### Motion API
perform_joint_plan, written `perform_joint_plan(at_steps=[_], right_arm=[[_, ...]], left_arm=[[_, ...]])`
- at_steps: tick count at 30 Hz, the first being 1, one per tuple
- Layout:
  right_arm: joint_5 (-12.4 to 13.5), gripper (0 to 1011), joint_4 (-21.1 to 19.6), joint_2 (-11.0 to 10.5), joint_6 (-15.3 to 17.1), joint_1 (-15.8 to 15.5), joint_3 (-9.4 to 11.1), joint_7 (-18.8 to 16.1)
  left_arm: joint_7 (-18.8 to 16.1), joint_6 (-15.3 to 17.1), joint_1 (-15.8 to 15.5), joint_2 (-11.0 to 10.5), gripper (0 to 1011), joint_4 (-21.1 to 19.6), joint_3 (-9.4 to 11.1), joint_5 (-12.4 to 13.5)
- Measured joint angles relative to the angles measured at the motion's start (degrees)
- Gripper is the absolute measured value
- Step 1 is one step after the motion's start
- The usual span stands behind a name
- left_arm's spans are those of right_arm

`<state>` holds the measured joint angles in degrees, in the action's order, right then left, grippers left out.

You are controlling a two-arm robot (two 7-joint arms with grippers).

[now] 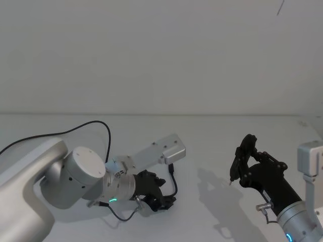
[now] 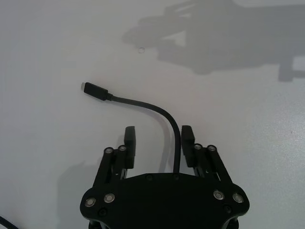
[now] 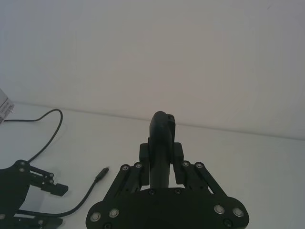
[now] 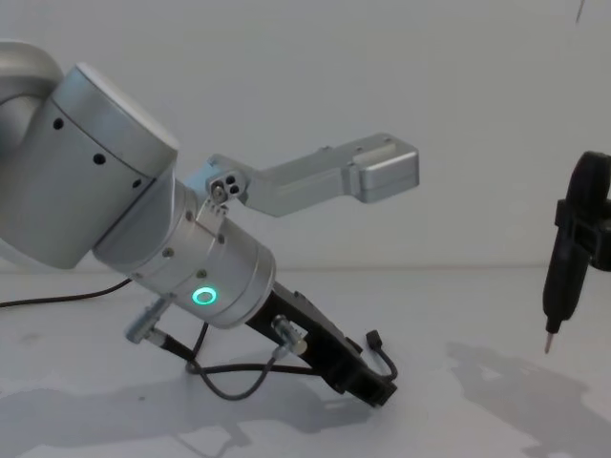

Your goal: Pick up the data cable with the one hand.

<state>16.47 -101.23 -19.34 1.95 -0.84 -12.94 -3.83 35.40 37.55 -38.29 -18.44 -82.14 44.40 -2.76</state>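
- The data cable (image 2: 157,109) is thin and black. It lies near the middle of the white table (image 1: 212,136), well away from the far edge.
- Its small flat plug (image 2: 95,90) points away from the left gripper (image 2: 158,133). It is hard to tell if the plug rests on the table or sits a little above it.
- The cable bends back and runs in between the two fingers (image 2: 129,140), closer to one finger than the other. Its other end goes under the gripper's body and is hidden.
- The left gripper is low over the table and its fingers are spread wide. They are not pinching the cable.
- In the chest view the left gripper (image 4: 377,386) slopes down to the table, and the cable (image 4: 384,355) curls up just past its tip.
- A dark wrist wire (image 4: 229,386) hangs in a loop under the left wrist.
- A silver bracket (image 1: 169,148) sticks out over the left wrist, toward the far edge.
- A long black cord (image 1: 75,128) loops on the table behind the left arm. The arm hides where it ends, so I cannot tell if it is the same cable.
- Open table lies between the plug and the right gripper (image 1: 247,161), which are well apart.
- The right gripper is up off the table, nearer the right edge, pressed onto a pen-like tool (image 4: 563,277) whose tip points down.
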Motion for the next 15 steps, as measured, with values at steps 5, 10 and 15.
perform_joint_plan(at_steps=[5, 10, 15], right_arm=[[0.0, 279, 0.0, 0.0, 0.0, 0.0, 0.0, 0.0], [0.0, 279, 0.0, 0.0, 0.0, 0.0, 0.0, 0.0], [0.0, 279, 0.0, 0.0, 0.0, 0.0, 0.0, 0.0]], left_arm=[[0.05, 0.17, 0.01, 0.04, 430, 0.03, 0.03, 0.03], [0.08, 0.25, 0.0, 0.06, 292, 0.06, 0.04, 0.05], [0.11, 0.32, 0.01, 0.08, 146, 0.08, 0.04, 0.07]])
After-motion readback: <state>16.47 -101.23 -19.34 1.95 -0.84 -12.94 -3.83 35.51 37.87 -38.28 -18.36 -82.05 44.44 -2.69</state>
